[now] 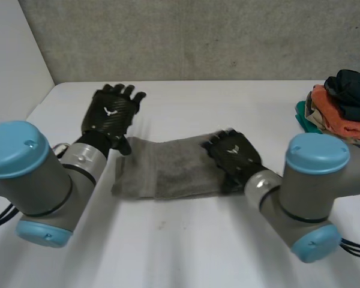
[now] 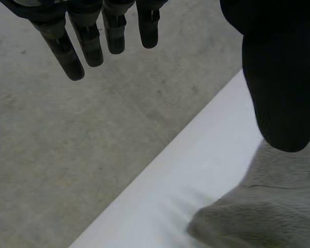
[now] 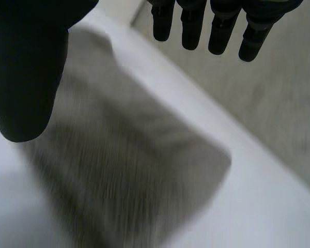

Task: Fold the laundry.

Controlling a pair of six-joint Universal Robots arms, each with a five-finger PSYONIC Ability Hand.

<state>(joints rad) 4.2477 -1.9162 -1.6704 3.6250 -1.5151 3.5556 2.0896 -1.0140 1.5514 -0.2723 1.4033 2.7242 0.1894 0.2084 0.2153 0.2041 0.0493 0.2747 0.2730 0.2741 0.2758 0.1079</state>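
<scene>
Nearest, grey cloth (image 1: 162, 168) folded flat on the table (image 1: 186, 252). Over its right end, right hand (image 1: 233, 153), fingers straight and spread, moving just above it. Just off its left end, left hand (image 1: 111, 114), fingers straight, loosely spread, gripping nothing. Farther right, heap of clothes (image 1: 342, 108) at table's edge.

The white table (image 1: 186, 252) carries a grey cloth (image 1: 168, 168), folded into a flat strip across its middle. Well apart, at the far right edge, sits a pile of clothes (image 1: 342, 108) in orange, dark and green.
</scene>
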